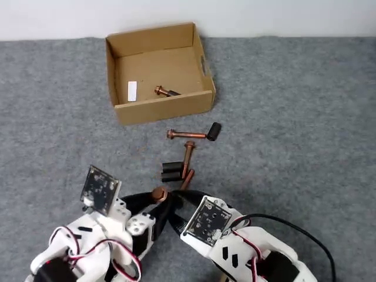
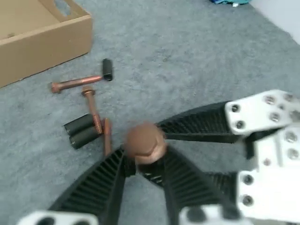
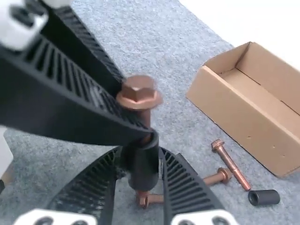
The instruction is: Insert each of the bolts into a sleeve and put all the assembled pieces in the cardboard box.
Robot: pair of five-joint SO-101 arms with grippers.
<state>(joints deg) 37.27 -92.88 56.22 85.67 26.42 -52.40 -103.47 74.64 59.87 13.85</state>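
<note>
Now left jaws open around bolt (image 3: pixel 139 93), right jaws hold sleeve (image 3: pixel 140 166).

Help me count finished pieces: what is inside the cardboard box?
One bolt with a dark sleeve on it lies on the cardboard box floor, beside a white label. The floor just behind the near wall is hidden.

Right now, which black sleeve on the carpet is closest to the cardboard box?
The single sleeve beside the tip of the sideways bolt. The other two sleeves lie paired, farther off.
</note>
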